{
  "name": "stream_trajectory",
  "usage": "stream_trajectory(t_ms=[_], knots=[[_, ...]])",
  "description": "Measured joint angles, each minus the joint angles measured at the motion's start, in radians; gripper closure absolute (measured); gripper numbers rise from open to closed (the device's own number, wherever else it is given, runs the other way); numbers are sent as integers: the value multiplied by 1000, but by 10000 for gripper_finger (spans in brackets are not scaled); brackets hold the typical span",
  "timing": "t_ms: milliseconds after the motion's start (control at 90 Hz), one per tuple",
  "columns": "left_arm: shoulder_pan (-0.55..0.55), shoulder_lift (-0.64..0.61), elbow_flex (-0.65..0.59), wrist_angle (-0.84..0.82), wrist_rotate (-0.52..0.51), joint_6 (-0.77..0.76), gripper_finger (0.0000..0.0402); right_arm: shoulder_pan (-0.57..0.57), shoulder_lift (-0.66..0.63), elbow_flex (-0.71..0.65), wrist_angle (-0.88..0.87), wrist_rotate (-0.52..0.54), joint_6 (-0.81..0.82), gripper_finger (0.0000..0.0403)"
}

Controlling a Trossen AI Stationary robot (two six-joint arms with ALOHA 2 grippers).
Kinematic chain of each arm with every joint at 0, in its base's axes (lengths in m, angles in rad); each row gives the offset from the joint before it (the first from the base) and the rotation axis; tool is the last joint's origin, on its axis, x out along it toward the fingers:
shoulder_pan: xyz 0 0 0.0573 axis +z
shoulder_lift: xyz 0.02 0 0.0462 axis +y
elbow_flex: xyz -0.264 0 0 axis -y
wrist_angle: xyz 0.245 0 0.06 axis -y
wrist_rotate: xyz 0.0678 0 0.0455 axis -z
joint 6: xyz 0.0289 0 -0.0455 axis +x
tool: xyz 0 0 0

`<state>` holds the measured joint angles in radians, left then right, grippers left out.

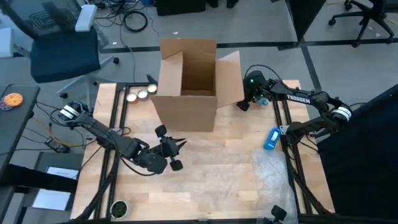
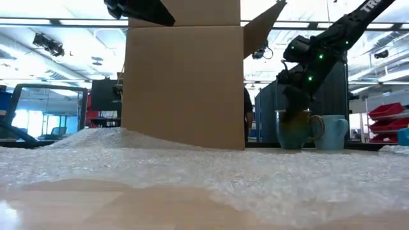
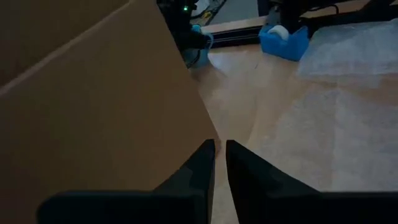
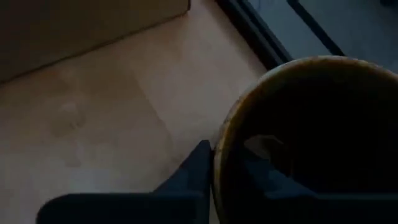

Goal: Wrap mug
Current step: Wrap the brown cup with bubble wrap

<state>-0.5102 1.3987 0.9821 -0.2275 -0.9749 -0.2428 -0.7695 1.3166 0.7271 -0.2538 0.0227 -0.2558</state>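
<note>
- Beside the right flap of the open cardboard box (image 1: 189,81), the right pincer (image 4: 214,163) is gripping the rim of the mug (image 2: 295,129), one finger outside the rim and one inside.
- The mug is standing upright on the table (image 1: 217,168), next to a pale blue cup (image 2: 332,131).
- The left pincer (image 3: 219,154) is hovering in front of the box, its fingers nearly closed on nothing.
- Bubble wrap (image 1: 273,171) is lying spread over the table's right front part.
- A blue tape dispenser (image 1: 272,138) is sitting near the right arm.
</note>
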Motion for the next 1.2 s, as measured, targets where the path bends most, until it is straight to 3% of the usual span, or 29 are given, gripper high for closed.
stream_trajectory(t_ms=[178,333,611,767,989,1200], knots=[[0,0,0,0,-1,6,375,63,-50,16,-68,-5,13,396],[0,0,0,-1,-1,7,375,157,-133,52,-250,-16,56,398],[0,0,0,-1,-1,5,375,484,-317,60,-447,-27,304,401],[0,0,0,0,-1,4,375,757,-356,62,-375,0,507,401],[0,0,0,5,-2,4,375,1148,-249,62,-183,195,694,402],[21,0,0,61,-2,5,375,1317,-33,61,122,268,735,402]])
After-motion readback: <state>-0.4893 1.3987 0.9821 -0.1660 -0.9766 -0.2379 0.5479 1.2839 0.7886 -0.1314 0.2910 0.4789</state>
